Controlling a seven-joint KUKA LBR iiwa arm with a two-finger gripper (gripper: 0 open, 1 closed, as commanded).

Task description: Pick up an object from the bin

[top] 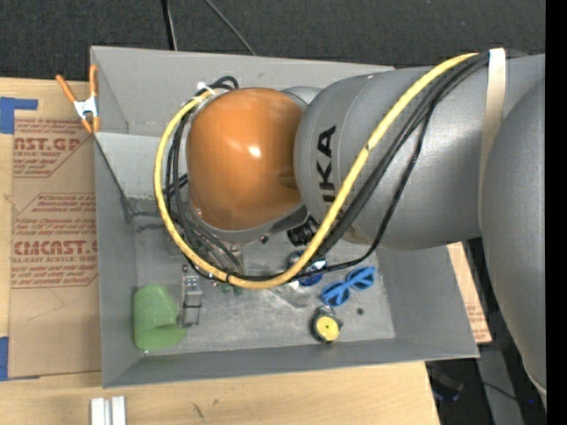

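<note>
I'm looking down into the bin (115, 237) and the arm (425, 149) is coming in from the right, hanging over most of the middle. Its orange cover (244, 158) is sitting left of centre, toward the back of the bin, with the yellow and black cables (160, 171) looping around it, so a good chunk of the floor is hiding underneath.

What I'm taking to be the gripper (189, 304) is poking out below the cover toward the lower left, down near the bin floor. From this angle I honestly can't tell how far open it is, or whether it's got hold of anything.

The thing closest to it is a green lump (155, 319), rounded and soft-looking, lying in the near-left corner of the bin against the wall. The gripper is sitting just beside it, on its right side. I can't say whether the two are touching or just very close.

Over on the right half of the floor, well apart from the green lump, a blue plastic piece (350, 283) is peeking out from under the arm. A little yellow disc (326, 328) is lying just below it, near the front wall.
</note>
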